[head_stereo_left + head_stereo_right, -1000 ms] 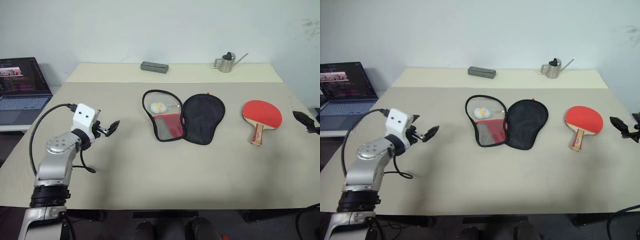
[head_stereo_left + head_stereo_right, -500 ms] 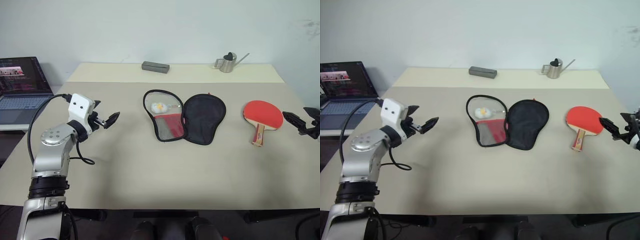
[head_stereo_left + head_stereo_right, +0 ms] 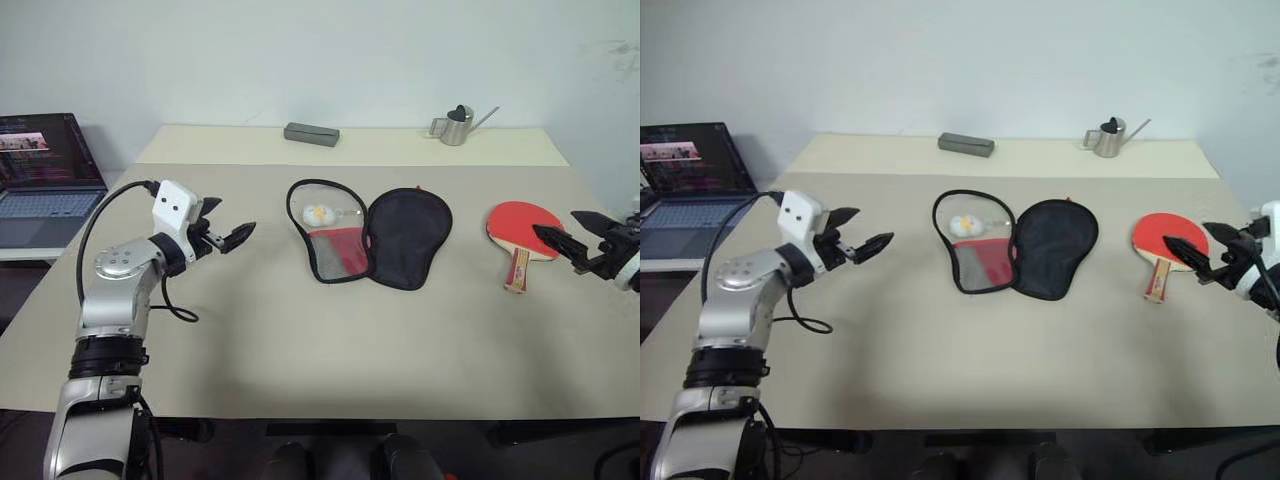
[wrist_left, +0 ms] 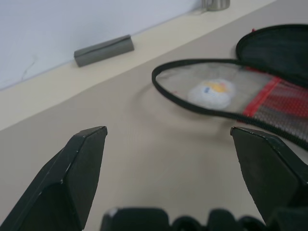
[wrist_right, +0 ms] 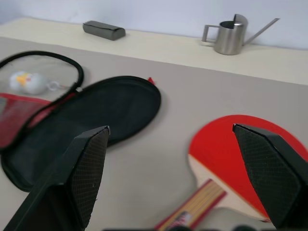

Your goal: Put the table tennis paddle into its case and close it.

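Nothing is packed yet: the case [image 3: 368, 238] lies unzipped and spread flat mid-tabletop [image 3: 300, 350], the table tennis paddle [image 3: 522, 233] right of it, untouched, with both right gripper [image 3: 1200, 257] and left gripper [image 3: 226, 236] spread empty.

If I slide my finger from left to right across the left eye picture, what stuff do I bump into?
Laptop → left end effector → case, lying open → table tennis paddle → right end effector, open beside the paddle.

A grey box [image 3: 311, 134] and a small metal watering can [image 3: 457, 125] sit at the table's [image 3: 300, 350] far edge; a laptop [image 3: 42, 165] stands open beside the table.
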Motion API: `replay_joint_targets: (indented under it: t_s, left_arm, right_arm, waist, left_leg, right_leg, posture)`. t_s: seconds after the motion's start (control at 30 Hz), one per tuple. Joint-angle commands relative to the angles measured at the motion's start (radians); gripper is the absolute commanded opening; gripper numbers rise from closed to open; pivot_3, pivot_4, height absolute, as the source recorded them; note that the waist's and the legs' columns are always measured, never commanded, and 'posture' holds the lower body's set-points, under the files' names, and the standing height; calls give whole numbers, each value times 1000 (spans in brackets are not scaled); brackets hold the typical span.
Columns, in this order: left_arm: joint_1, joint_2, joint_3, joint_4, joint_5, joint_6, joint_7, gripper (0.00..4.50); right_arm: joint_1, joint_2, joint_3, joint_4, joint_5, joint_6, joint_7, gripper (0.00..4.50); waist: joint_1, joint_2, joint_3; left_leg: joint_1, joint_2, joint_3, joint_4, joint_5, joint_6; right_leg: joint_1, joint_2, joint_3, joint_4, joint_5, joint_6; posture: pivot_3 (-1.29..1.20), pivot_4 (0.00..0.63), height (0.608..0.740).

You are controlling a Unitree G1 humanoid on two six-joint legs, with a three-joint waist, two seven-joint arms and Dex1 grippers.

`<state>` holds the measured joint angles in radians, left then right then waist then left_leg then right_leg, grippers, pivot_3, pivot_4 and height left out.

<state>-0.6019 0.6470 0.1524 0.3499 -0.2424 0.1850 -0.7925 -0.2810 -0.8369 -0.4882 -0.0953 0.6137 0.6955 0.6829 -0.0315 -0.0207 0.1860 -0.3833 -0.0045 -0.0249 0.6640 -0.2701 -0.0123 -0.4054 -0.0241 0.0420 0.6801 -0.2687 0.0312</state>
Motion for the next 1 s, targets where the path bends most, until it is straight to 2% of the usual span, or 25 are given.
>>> replay_joint_targets:
  t_s: [0.03,0.43,0.67,1.0]
  left_arm:
    - [-23,4,-2,-15,-33,-9,-63,4500]
    - [-75,39,-90,-147,-174,179,-392,4500]
    - [-151,34,-130,-96,-161,182,-487,4500]
    - [-164,27,-151,-102,-160,191,-520,4500]
  right_arm:
    - [10,11,20,-88,20,25,-14,4480]
    - [-149,155,182,-71,71,168,-83,4480]
    - [-176,217,272,-26,29,187,-94,4480]
    - [-234,292,411,161,-154,60,-130,4480]
  waist:
    - [-1,0,0]
    - [-1,0,0]
    - [0,0,0]
    - [-4,0,0]
  left_leg:
    - [0,0,0,0,0,0]
    - [0,0,0,0,0,0]
    - [-1,0,-1,0,0,0]
    - [-1,0,0,0,0,0]
  right_leg:
    - [0,0,0,0,0,0]
    - [0,1,0,0,0,0]
    - [0,1,-1,-1,0,0]
    - [-2,1,-1,0,0,0]
  posture:
    - [0,150,740]
    - [0,150,740]
    - [0,150,740]
    - [0,150,740]
